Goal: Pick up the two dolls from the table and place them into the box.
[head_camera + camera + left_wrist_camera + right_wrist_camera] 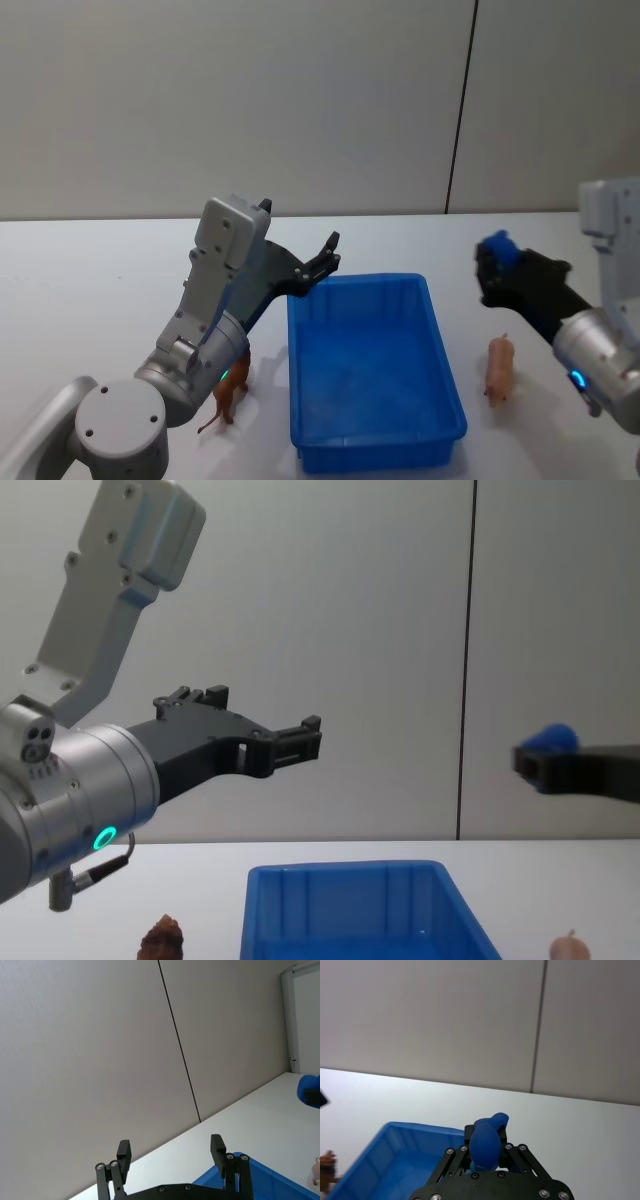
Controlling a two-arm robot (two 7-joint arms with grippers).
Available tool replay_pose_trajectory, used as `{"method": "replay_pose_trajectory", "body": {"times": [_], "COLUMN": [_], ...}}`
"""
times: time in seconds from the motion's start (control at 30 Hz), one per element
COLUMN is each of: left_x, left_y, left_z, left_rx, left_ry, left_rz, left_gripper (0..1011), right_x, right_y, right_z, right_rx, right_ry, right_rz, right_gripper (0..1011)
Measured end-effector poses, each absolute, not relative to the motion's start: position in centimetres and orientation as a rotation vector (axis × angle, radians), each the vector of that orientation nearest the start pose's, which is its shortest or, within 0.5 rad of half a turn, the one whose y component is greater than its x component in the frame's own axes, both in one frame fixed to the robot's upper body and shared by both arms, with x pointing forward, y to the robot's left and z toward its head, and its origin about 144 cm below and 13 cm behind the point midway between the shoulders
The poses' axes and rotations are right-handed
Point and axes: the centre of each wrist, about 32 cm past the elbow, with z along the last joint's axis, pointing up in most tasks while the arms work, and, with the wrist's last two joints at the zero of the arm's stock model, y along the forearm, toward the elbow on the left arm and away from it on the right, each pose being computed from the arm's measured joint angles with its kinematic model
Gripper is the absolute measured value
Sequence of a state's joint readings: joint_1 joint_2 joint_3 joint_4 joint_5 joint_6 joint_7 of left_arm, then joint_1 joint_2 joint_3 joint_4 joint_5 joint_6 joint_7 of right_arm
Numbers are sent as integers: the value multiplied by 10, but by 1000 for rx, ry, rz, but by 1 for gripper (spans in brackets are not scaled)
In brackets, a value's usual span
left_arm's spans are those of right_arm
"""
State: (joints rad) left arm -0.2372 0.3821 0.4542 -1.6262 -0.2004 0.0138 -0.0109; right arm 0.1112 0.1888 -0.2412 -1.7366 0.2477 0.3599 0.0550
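The blue box (446, 356) stands on the white table (100, 280), also seen in the chest view (340, 872). A reddish-brown doll (228, 396) (162, 940) stands left of the box, partly behind my left arm. A pale pink doll (499, 368) (568, 947) lies right of the box. My left gripper (325, 257) (170, 1147) hangs open and empty above the box's far left corner. My right gripper (495, 268) (487, 1136) is raised above the table right of the box, shut on a small blue soft object (497, 245) (487, 1142).
A plain grey wall with a dark vertical seam (462, 110) stands behind the table. Bare tabletop lies beyond the box and on both sides of it. The inside of the box (395, 1160) looks empty.
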Motion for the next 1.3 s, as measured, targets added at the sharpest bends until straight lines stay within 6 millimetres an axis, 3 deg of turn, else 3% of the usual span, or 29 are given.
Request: {"method": "replay_pose_trajectory", "body": {"times": [0.53, 0.93, 1.0, 1.23, 1.3], "left_x": [492, 492, 492, 492, 492], "left_y": [198, 198, 198, 198, 198], "left_z": [1204, 1204, 1204, 1204, 1204], "left_rx": [61, 61, 61, 61, 61], "left_ry": [-268, -268, -268, -268, -268], "left_rz": [1124, 1124, 1124, 1124, 1124], "left_gripper": [1005, 1006, 1006, 1005, 1006], "right_x": [488, 500, 501, 503, 503], "right_y": [-155, -130, -129, -124, -124], "right_z": [1248, 1255, 1256, 1258, 1258], "right_rx": [-174, -268, -275, -294, -294], "right_ry": [257, 331, 335, 348, 347], "right_rz": [-1008, -902, -894, -873, -874], "right_gripper": [142, 530, 559, 823, 857]}}
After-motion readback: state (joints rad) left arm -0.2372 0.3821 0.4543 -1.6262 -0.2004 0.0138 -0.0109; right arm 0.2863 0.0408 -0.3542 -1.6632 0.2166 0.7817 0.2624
